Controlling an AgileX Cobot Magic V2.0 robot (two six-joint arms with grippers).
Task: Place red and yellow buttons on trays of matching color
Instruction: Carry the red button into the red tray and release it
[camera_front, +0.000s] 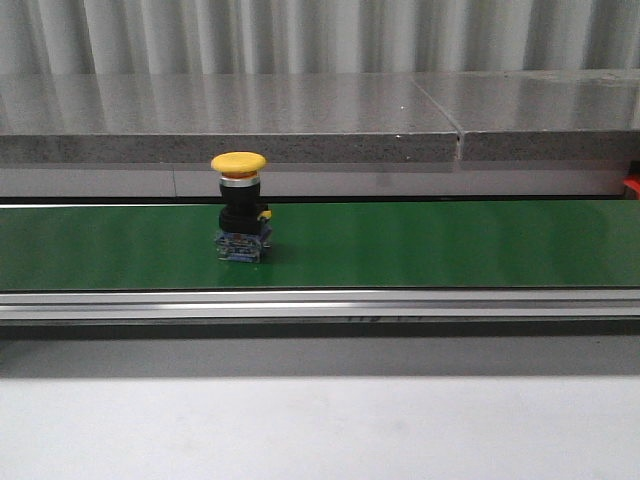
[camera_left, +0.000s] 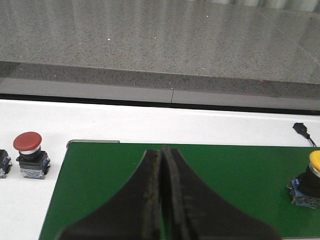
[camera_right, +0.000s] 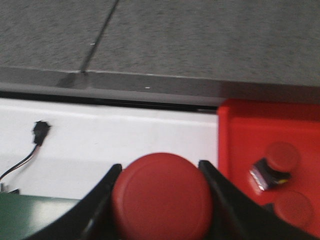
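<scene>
Front view: yellow mushroom-head button (camera_front: 239, 218) stands upright on green conveyor belt (camera_front: 450, 242), left of centre; neither arm visible.

Left wrist view: left gripper (camera_left: 163, 159) above belt, jaws pressed together, nothing between. Red button (camera_left: 30, 155) upright on white surface (camera_left: 200, 130) just beside belt's end. Yellow button at frame edge on belt.

Right wrist view: right gripper (camera_right: 161, 175) jaws pinching red-capped button (camera_right: 162, 197) by its cap. Red tray (camera_right: 250, 135) close beside, already holding red buttons (camera_right: 276, 163). Black connector with wire (camera_right: 39, 131) on white surface.
</scene>
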